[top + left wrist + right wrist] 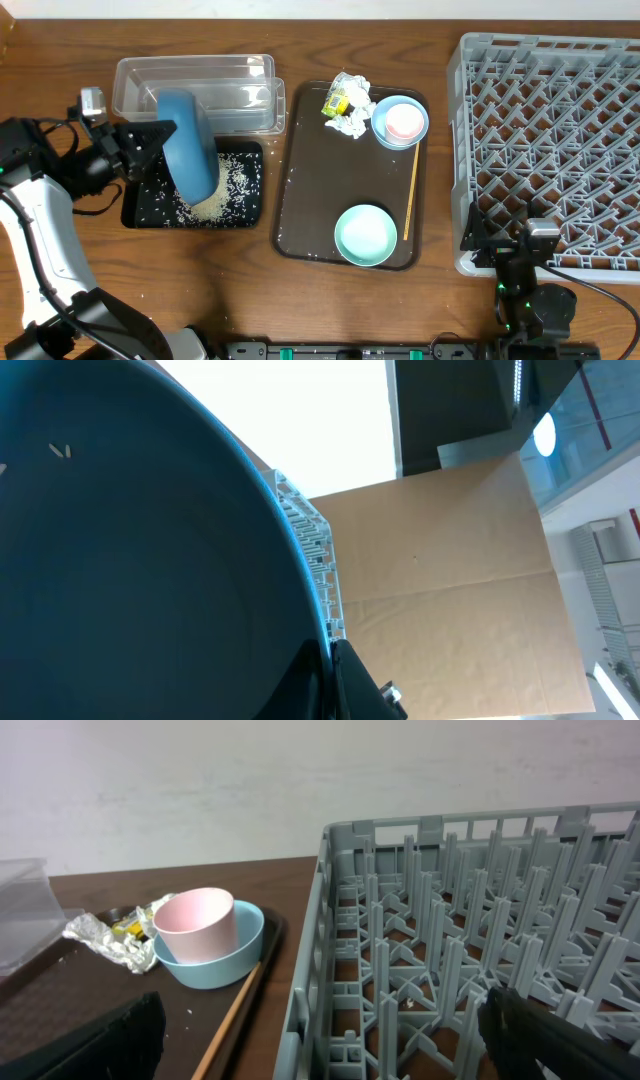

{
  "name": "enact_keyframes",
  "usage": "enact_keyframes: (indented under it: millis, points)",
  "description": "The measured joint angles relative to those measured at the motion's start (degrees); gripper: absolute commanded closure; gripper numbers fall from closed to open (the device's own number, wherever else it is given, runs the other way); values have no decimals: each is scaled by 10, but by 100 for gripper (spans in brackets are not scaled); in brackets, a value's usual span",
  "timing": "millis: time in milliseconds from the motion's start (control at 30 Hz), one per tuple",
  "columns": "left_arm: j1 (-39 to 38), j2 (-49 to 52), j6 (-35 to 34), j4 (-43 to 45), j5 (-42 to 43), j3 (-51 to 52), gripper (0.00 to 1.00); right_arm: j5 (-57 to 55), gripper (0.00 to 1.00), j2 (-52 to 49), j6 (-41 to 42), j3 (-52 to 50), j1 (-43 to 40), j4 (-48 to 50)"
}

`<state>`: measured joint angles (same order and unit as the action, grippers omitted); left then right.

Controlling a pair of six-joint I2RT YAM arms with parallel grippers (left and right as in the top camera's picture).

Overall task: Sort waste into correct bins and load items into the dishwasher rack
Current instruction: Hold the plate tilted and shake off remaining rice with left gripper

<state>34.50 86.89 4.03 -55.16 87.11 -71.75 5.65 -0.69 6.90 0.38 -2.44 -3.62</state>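
Left gripper (160, 138) is pinched on the rim of the dark-blue plate (190, 140). The plate stands tilted on edge over the black tray (140, 215) at the left, with the rice heap (210, 205) lying in the tray beneath it. Right gripper (508, 240) is spread wide and empty by the near-left corner of the dishwasher rack (550, 140). I judge the plate stiff, fairly heavy, slick and breakable. I want a deep rim bite with no twisting.

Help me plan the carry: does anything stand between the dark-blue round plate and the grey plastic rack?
Between the dark-blue round plate and the grey plastic rack lies the brown tray, carrying a mint bowl, a pale blue bowl holding a pink cup, a crumpled wrapper and a wooden stick.
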Motion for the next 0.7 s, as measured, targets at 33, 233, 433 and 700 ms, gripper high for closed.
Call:
enact_keyframes:
  millis: [33,233,433,700]
  points:
    - [2,0,1,0,0,0,94,0,1,0,0,0,0,0]
    - [-28,-20,-6,-49,-114,1,94,0,1,0,0,0,0,0]
    - [-96,-107,-57,10,-269,2,94,0,1,0,0,0,0,0]
    - [-97,-156,-94,57,-299,2,94,0,1,0,0,0,0,0]
